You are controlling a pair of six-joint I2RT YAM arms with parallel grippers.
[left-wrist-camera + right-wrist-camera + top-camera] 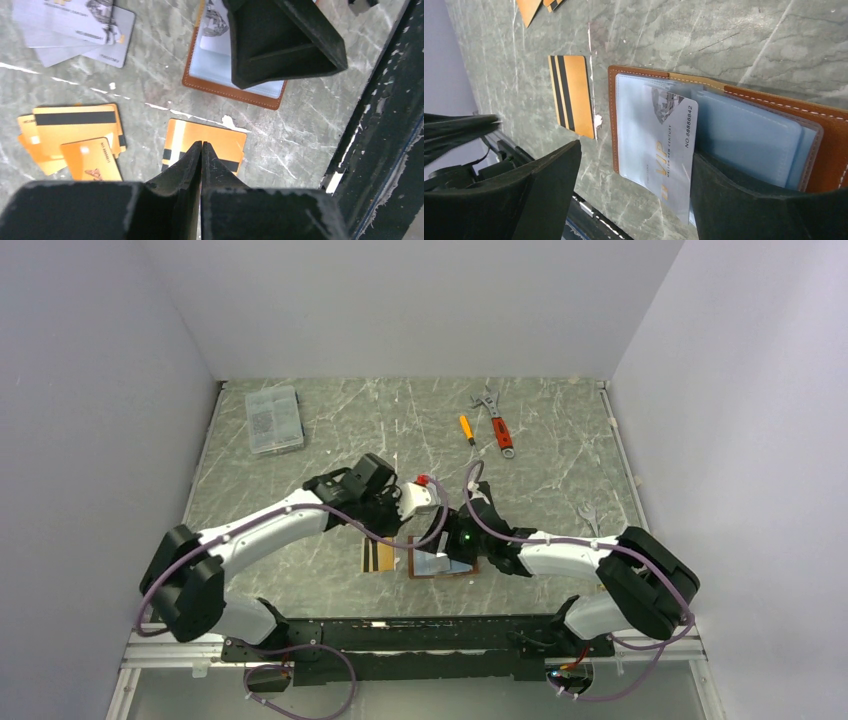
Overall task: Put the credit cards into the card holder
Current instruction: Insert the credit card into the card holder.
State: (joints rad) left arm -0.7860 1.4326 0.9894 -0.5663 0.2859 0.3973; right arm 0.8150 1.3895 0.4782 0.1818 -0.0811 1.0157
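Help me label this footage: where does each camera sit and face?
Top external: above and behind the bases, looking down on the table; left arm and right arm show.
Left wrist: on the left arm, facing down past its shut left end effector at a gold striped card.
Right wrist: on the right arm, facing down through its open right end effector at the card holder.
Shared: both wrist views show the card holder and gold striped card.

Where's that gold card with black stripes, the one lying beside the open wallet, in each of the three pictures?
Top external: striped gold card, low centre, just left of the card holder.
Left wrist: bottom centre, partly behind the left fingers; holder above it.
Right wrist: upper left, left of the holder.
Shared landmark: the holder's brown leather edge.
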